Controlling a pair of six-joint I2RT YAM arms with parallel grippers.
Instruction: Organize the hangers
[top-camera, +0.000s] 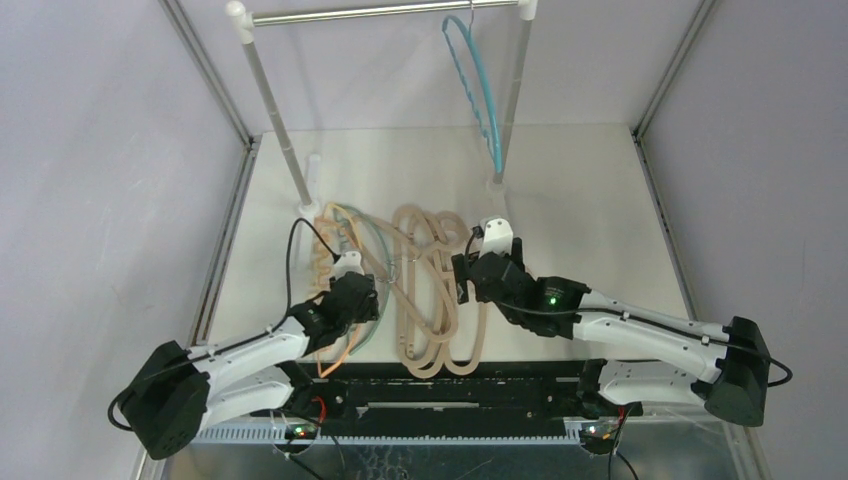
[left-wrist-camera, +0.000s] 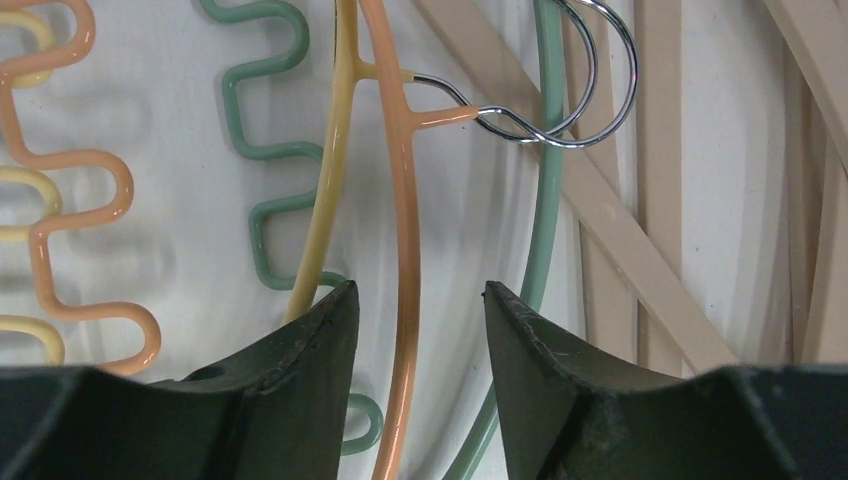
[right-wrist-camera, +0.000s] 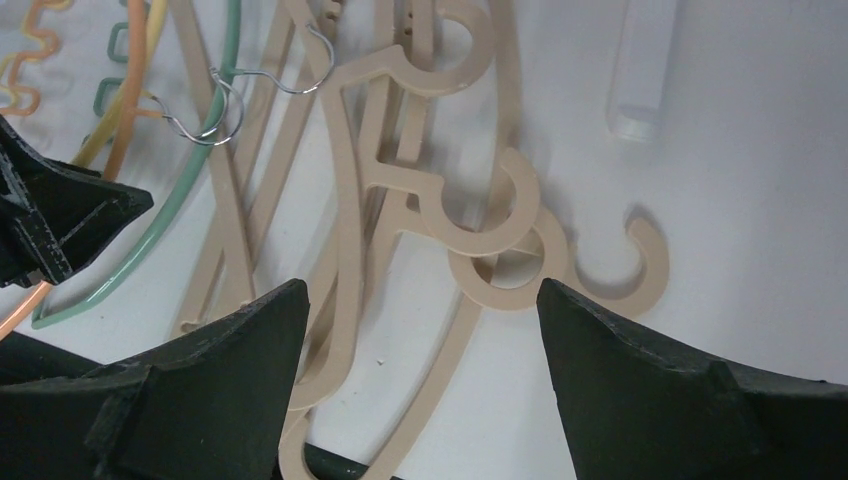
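Observation:
A blue hanger (top-camera: 470, 90) hangs on the silver rail (top-camera: 380, 12). Several beige hangers (top-camera: 430, 290) lie piled on the table; thin orange (left-wrist-camera: 405, 200), yellow (left-wrist-camera: 335, 180) and green (left-wrist-camera: 545, 200) hangers lie left of them, their metal hooks (left-wrist-camera: 560, 110) overlapping. My left gripper (left-wrist-camera: 420, 300) is open low over these, its fingers either side of the orange hanger's bar. It also shows in the top view (top-camera: 362, 292). My right gripper (right-wrist-camera: 422, 295) is open and empty above the beige hangers (right-wrist-camera: 350, 200) and their hooks (right-wrist-camera: 500, 250); it also shows in the top view (top-camera: 468, 280).
The rail stands on two white posts (top-camera: 270, 100) at the back of the table. A white post foot (right-wrist-camera: 640, 70) lies just beyond the beige hooks. My left gripper (right-wrist-camera: 60, 215) shows at the left edge of the right wrist view. Grey walls close both sides.

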